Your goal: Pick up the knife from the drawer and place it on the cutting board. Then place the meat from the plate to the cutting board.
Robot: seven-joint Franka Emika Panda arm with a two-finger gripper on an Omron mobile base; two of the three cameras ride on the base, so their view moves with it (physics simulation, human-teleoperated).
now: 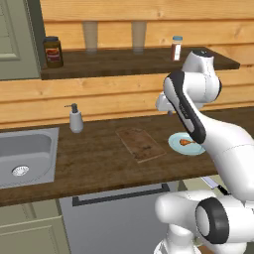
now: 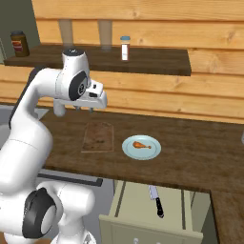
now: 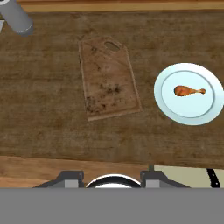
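Note:
My gripper (image 2: 85, 110) hangs open and empty above the counter, over the far end of the cutting board (image 2: 98, 137). In the hand view the brown board (image 3: 109, 78) lies bare, with the pale blue plate (image 3: 189, 94) to its right. The orange-brown meat (image 3: 189, 91) rests in the middle of that plate. From the right base view, the plate (image 2: 141, 147) and the meat (image 2: 141, 145) sit beside the board. Below the counter edge the drawer (image 2: 138, 209) stands pulled out. The knife (image 2: 156, 200) lies inside it, black handle toward me.
A sink (image 1: 25, 154) and a soap dispenser (image 1: 75, 119) are to the left on the counter. The wall shelf holds a dark jar (image 1: 52, 52) and a shaker bottle (image 1: 176, 48). A grey panel with a dark bar handle (image 1: 119, 196) sits under the counter.

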